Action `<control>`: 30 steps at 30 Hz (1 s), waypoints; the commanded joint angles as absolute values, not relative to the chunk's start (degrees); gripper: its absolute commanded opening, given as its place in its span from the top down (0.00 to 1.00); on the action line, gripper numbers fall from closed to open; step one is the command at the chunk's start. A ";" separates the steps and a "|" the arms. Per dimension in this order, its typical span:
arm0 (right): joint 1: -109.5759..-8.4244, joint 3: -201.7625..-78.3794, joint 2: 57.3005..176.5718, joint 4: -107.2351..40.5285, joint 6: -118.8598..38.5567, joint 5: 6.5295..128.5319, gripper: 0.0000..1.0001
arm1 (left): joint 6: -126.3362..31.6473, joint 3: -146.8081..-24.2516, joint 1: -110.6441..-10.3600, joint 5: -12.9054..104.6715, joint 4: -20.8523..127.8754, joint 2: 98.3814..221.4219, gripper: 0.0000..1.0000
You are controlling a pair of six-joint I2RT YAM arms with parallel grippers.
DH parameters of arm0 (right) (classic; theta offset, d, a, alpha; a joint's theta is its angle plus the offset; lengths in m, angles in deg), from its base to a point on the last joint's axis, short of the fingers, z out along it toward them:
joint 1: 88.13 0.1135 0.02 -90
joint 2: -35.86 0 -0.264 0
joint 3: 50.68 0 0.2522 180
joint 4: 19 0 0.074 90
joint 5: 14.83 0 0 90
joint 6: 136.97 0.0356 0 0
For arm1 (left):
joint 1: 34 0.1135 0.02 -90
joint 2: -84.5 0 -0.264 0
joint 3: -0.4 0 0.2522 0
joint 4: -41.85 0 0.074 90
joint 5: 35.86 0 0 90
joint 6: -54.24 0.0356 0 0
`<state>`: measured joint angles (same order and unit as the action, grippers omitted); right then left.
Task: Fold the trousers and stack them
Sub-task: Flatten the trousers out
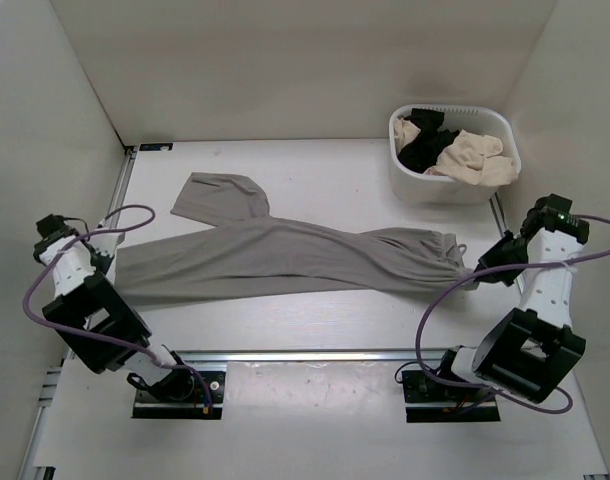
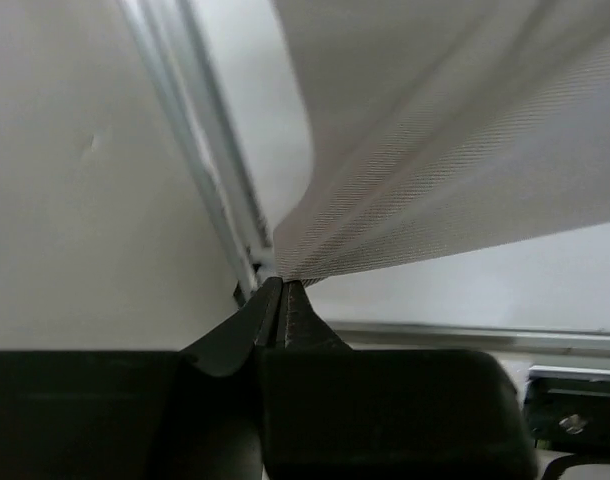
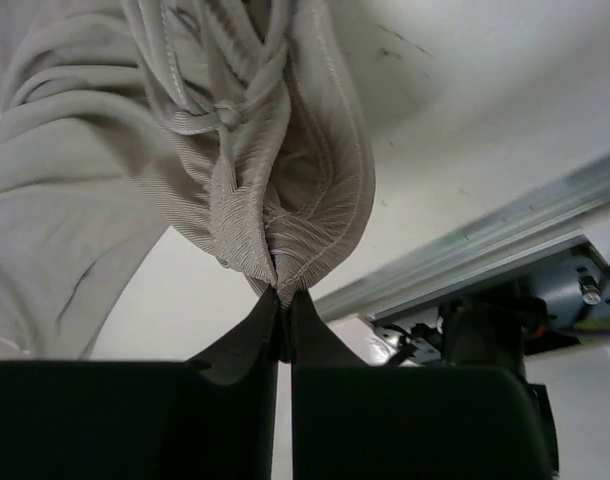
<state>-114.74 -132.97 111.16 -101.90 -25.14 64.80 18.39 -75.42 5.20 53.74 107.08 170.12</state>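
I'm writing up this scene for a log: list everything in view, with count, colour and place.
trousers: one, grey, stretched across the table between the grippers, one leg angled toward the far left
basket: one, white, far right of the table
cream garment: cream, in the basket, count unclear
black garment: one, black, in the basket beside the cream
table: one, white, under everything
cables: two, purple, one along each arm
left gripper: black, shut on the trousers' left end
right gripper: black, shut on the drawstring waist end
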 commanded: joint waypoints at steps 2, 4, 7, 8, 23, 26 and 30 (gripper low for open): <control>-114.93 -128.26 107.23 -104.39 -26.66 70.68 1.00 | 26.36 -74.54 12.64 55.90 104.92 164.48 0.86; -114.93 -127.37 108.35 -103.25 -26.66 74.01 1.00 | 27.60 -75.14 14.85 55.21 103.87 165.43 0.86; -115.46 -136.56 113.43 -103.25 -26.66 72.54 1.00 | 26.91 -80.05 17.15 53.45 104.39 168.69 0.86; -115.46 -139.90 114.85 -104.20 -26.05 71.84 1.00 | 26.29 -83.38 17.76 52.83 104.39 169.39 0.86; -115.99 -121.58 104.50 -108.52 -24.64 76.98 1.00 | 31.56 -73.13 21.10 53.00 107.65 163.33 0.86; -115.99 -122.44 103.98 -109.05 -24.03 82.37 1.00 | 32.70 -71.98 23.82 54.40 106.25 163.86 0.86; -115.99 -124.11 105.38 -109.66 -24.03 86.42 1.00 | 34.28 -72.51 27.51 54.94 106.24 166.31 0.86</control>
<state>-115.57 -121.45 105.44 -109.16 -24.51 80.14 31.76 -71.75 25.20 53.98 107.56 166.14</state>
